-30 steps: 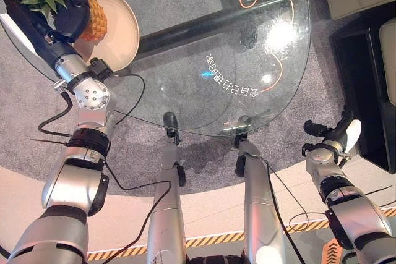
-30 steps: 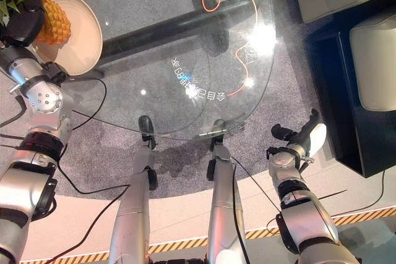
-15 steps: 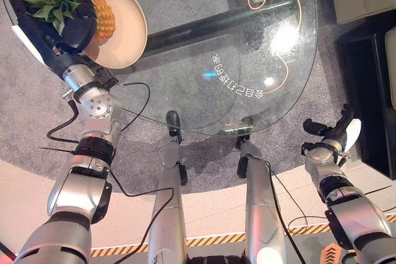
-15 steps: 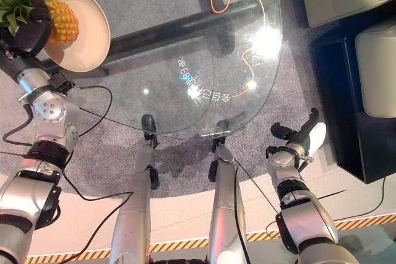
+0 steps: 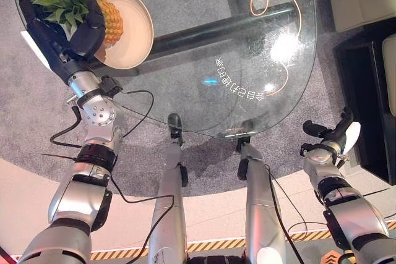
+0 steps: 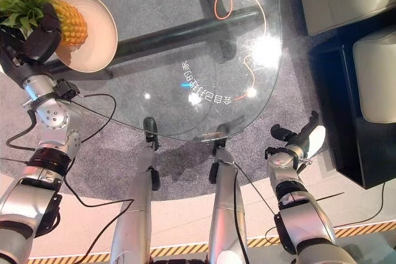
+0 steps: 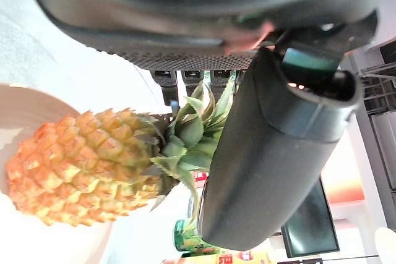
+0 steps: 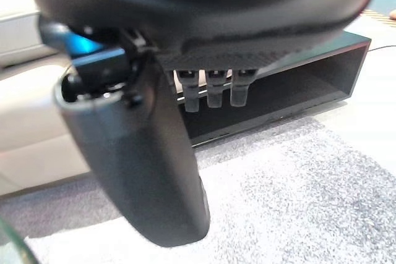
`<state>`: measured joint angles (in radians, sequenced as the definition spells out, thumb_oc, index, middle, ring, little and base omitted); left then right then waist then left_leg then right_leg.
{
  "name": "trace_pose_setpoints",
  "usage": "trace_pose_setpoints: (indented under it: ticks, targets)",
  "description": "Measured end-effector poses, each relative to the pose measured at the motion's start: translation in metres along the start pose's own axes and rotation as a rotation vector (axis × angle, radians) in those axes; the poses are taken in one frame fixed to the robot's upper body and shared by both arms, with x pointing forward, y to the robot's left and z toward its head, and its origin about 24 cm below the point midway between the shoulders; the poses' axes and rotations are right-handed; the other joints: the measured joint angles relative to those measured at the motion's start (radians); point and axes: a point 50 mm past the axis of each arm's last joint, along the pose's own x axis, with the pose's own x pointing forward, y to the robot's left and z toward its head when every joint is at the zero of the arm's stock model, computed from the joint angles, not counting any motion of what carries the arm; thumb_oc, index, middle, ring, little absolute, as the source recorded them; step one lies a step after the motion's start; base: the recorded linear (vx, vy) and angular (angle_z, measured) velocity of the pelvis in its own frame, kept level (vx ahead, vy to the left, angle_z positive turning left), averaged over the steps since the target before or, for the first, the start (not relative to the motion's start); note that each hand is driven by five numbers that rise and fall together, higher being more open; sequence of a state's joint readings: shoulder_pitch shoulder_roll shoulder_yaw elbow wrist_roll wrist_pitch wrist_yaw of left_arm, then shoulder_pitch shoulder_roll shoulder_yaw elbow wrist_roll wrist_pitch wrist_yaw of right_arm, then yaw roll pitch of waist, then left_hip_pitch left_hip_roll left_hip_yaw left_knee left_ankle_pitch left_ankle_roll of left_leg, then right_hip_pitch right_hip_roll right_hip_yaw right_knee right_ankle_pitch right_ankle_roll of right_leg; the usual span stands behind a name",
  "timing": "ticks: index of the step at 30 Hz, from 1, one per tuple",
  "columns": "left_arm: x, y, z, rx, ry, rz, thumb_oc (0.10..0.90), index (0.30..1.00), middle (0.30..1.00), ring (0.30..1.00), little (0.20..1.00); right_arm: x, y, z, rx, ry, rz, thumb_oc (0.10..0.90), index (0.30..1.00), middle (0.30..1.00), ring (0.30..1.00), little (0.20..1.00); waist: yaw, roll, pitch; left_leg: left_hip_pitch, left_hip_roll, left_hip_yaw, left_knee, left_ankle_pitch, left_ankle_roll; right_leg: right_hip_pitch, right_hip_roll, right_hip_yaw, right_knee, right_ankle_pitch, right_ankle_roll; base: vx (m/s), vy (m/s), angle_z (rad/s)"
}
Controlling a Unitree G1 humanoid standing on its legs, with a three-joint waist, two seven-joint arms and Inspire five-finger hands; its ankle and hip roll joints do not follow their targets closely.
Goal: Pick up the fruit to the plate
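Since a second ago you are letting go of the pineapple (image 5: 106,20) on the plate (image 5: 137,32), left hand (image 5: 74,29) opening by its crown. Right hand (image 5: 331,137) hanging relaxed.

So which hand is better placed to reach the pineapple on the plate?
The left hand: it is open by the pineapple's leaves, at the plate. The right hand hangs off the glass table, holding nothing.
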<state>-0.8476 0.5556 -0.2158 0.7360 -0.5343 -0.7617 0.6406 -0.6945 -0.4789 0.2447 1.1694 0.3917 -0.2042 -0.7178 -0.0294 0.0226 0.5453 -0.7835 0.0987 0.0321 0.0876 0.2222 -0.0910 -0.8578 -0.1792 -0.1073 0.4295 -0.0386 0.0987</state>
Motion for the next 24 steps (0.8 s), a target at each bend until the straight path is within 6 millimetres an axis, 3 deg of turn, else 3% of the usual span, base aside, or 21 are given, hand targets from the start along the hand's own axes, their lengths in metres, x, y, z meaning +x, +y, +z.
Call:
trace_pose_setpoints:
  ticks: [15,24]
  targets:
    - [-0.004,-0.004,0.008,-0.053,-0.027,-0.019,0.8,0.9,0.9,0.9,0.9,-0.001,0.0,-0.003,0.005,0.013,-0.005,0.8,0.9,0.9,0.9,0.9,0.006,0.001,0.0,0.033,-0.003,-0.012,-0.003,0.001,0.002,0.039,-0.004,-0.01,0.003,-0.004,0.0,0.0,0.0,0.0]
    - [-0.01,-0.003,0.01,-0.096,-0.031,-0.041,0.8,0.9,0.9,0.9,0.9,-0.002,-0.008,-0.017,0.001,0.052,-0.025,0.8,0.9,0.9,0.9,0.9,0.029,0.002,0.0,0.085,-0.007,-0.014,-0.013,0.002,0.001,0.089,-0.01,-0.016,0.001,-0.011,0.002,0.0,-0.012,0.01]
